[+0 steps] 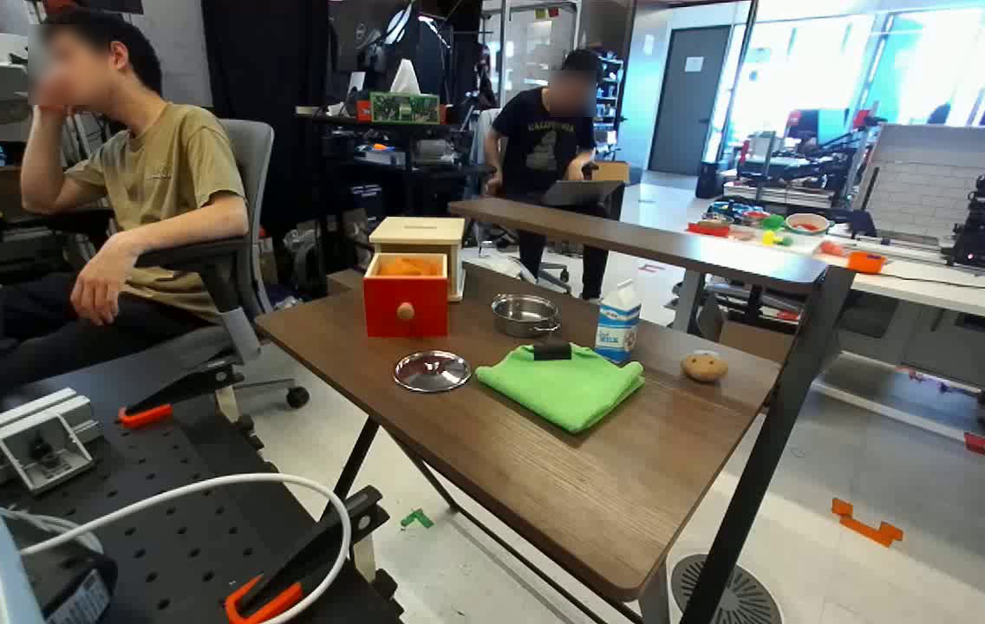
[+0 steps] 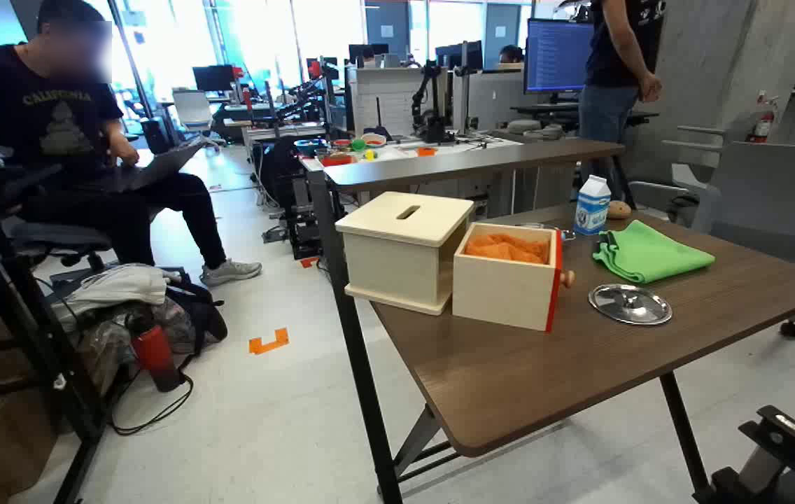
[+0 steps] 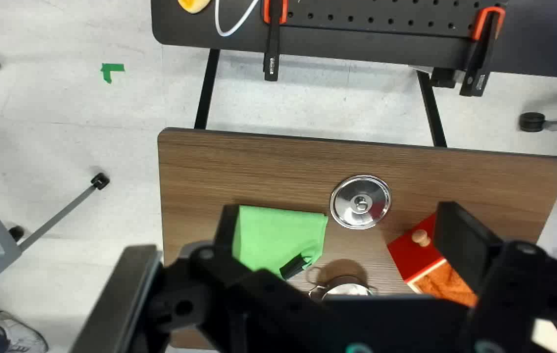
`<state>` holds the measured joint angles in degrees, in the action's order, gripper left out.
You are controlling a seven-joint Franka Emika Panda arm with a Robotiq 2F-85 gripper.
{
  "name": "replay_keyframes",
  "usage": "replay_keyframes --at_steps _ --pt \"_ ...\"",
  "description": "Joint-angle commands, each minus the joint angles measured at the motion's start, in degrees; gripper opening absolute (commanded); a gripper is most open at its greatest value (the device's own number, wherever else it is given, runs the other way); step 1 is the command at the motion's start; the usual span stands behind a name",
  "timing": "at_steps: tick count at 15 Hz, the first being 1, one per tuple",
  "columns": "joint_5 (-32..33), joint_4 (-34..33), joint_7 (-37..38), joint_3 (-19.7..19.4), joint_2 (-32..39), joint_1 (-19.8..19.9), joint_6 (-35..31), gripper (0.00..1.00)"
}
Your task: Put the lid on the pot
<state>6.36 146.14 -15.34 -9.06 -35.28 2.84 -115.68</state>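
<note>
The shiny round lid lies flat on the brown table, knob up, also seen in an exterior view and in the wrist view. The small silver pot stands uncovered behind it, beside the green cloth. In an exterior view the pot is mostly hidden behind the red-fronted box. In the wrist view the pot is partly covered by the gripper body. My gripper is open and empty, high above the table, with the lid between its fingers in the picture but far below. The exterior views do not show the gripper.
A red-fronted box with orange cloth stands by a pale wooden box. A green cloth bears a small dark object. A milk carton and a potato-like object stand farther along. A raised shelf runs along the table's back.
</note>
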Motion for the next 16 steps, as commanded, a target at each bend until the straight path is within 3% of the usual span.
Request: replay_keyframes --at_steps 1,6,10,16 --pt "-0.2 -0.1 -0.1 0.2 0.0 0.2 0.1 1.0" --pt "-0.2 -0.2 -0.1 0.2 0.0 0.2 0.1 1.0" --pt "-0.7 3.7 2.7 1.8 4.0 -0.3 -2.1 1.0" --pt "1.3 10.3 11.1 5.6 17.3 0.1 -27.7 1.0"
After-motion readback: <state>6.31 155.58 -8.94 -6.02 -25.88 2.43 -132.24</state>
